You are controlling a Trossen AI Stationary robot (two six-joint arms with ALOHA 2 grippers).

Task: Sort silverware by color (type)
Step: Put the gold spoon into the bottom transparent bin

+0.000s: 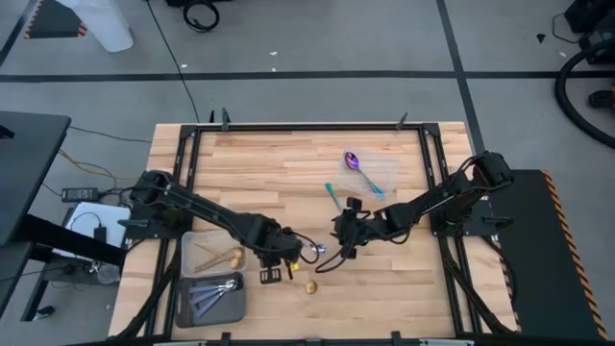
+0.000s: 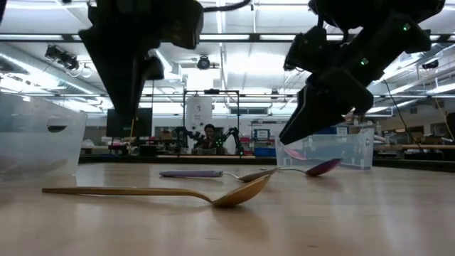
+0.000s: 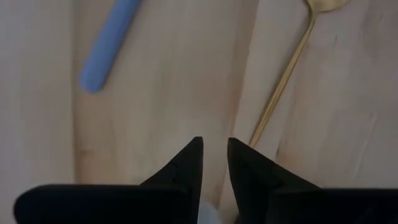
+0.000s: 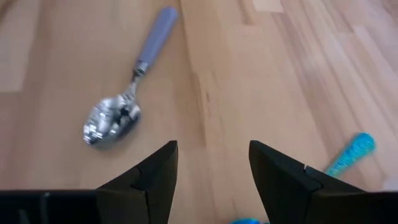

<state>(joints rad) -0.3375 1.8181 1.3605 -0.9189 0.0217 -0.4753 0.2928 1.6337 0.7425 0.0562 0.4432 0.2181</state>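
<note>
From the low view you see the gold spoon (image 2: 213, 194) lying flat nearest you on the counter (image 2: 341, 220), with the lavender-handled spoon (image 2: 213, 173) behind it and a purple spoon bowl (image 2: 323, 168) farther back by a clear container (image 2: 341, 148); only this view shows a person (image 2: 208, 136) seated in the room beyond.

The high view gives you the layout the low one hides. The left tool (image 1: 288, 259) hangs over the counter's near middle, right of two trays: one holding gold pieces (image 1: 219, 256), the nearer one holding lavender-handled pieces (image 1: 213, 294). Its wrist view shows the fingers (image 3: 186, 165) a narrow gap apart, gripping nothing, above bare wood between the lavender handle and the gold handle.

The right tool (image 1: 348, 231) hovers just beyond, its jaws wide apart and empty. Its wrist view shows the silver bowl ahead and a teal handle (image 4: 351, 152) off to one side.

Farther back the iridescent spoon (image 1: 357, 167) lies near the far edge, with open wood left of it.
</note>
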